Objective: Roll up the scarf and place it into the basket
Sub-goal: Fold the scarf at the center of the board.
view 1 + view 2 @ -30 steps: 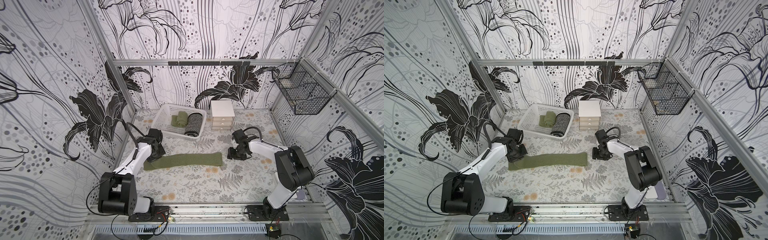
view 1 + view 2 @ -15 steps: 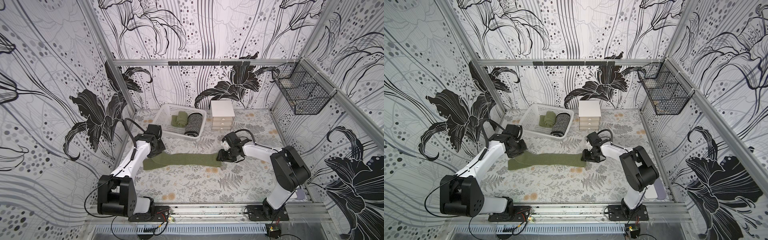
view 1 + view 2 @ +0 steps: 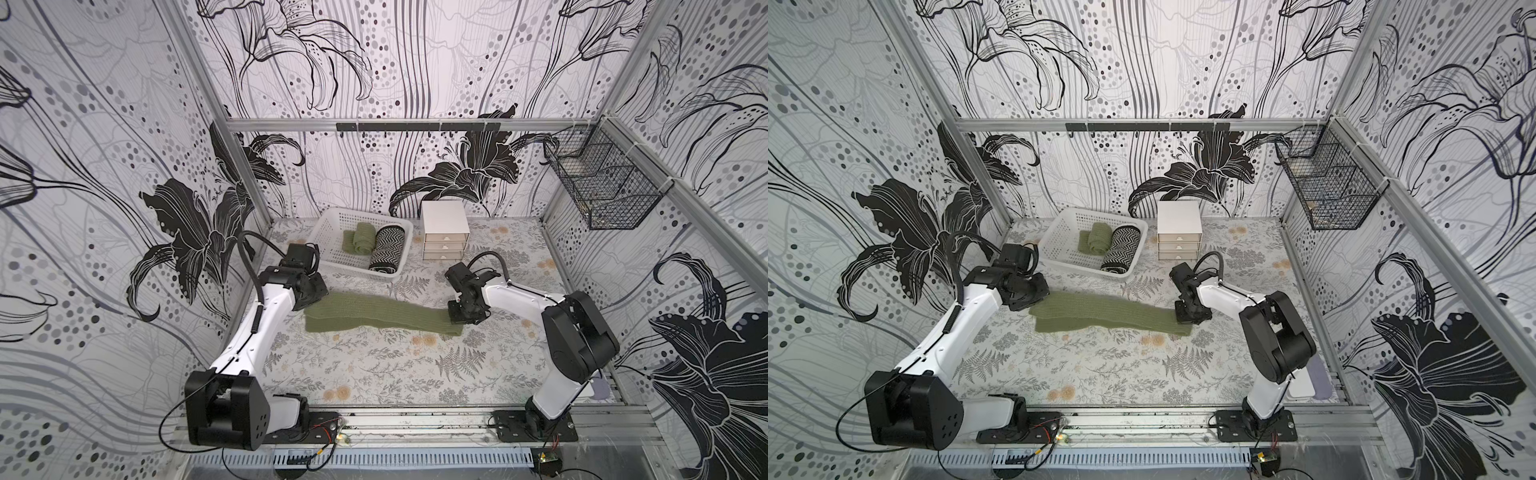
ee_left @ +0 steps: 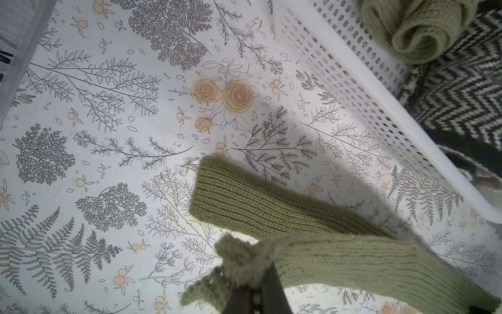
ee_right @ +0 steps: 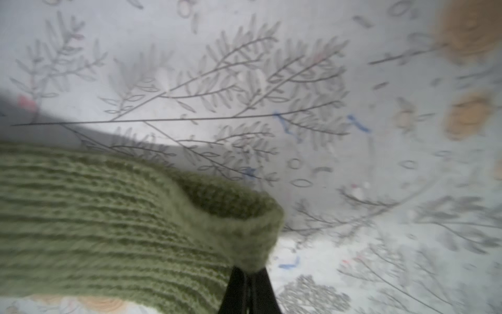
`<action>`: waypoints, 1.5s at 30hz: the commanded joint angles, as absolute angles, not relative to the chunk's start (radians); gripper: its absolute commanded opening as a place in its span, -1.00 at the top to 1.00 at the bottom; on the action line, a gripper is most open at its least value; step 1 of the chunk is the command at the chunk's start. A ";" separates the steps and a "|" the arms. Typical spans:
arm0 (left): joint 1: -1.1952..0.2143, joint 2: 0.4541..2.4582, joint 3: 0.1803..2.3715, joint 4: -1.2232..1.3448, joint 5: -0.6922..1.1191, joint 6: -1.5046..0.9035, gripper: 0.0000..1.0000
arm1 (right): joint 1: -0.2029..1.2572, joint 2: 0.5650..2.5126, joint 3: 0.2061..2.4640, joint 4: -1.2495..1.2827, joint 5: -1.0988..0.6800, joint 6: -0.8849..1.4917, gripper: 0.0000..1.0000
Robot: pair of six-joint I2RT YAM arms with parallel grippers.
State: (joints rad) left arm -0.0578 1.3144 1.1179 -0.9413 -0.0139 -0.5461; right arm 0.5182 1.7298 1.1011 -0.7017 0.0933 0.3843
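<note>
Scarf: an olive-green knitted scarf (image 3: pixel 382 316) is laid out unrolled as a long band across the middle of the frame in both top views (image 3: pixel 1108 316). It is stretched between the two arms. It lies outside the basket, on the patterned worktop (image 3: pixel 374 365) just below it in the frame.

Left end effector: the left end effector (image 3: pixel 318 299) is set at the scarf's left end, at centre left of the frame. In the left wrist view it (image 4: pixel 254 288) is closed tight on a bunched corner of the scarf (image 4: pixel 339 261), which is lifted off the worktop. A second layer of the scarf is seen lying flat beneath.

Right end effector: the right end effector (image 3: pixel 459 318) is placed at the scarf's right end, at centre right of the frame. In the right wrist view it (image 5: pixel 248 282) is pinched shut on the curled edge of the scarf (image 5: pixel 108 231). That view is blurred.

Basket: the white perforated basket (image 3: pixel 328 237) is set in the upper middle of the frame, near the back wall.

Basket contents: a green roll (image 3: pixel 359 239) and a black-and-white zigzag roll (image 3: pixel 388 249) are held inside, side by side and touching.

Surroundings: a small white drawer unit (image 3: pixel 444 226) is placed just right of the basket. A black wire basket (image 3: pixel 602 187) is hung on the wall at upper right.
</note>
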 commanded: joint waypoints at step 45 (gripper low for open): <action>-0.002 1.436 1.058 -0.865 0.004 -0.578 -0.98 | 0.372 1.637 0.948 -0.666 0.048 0.399 1.00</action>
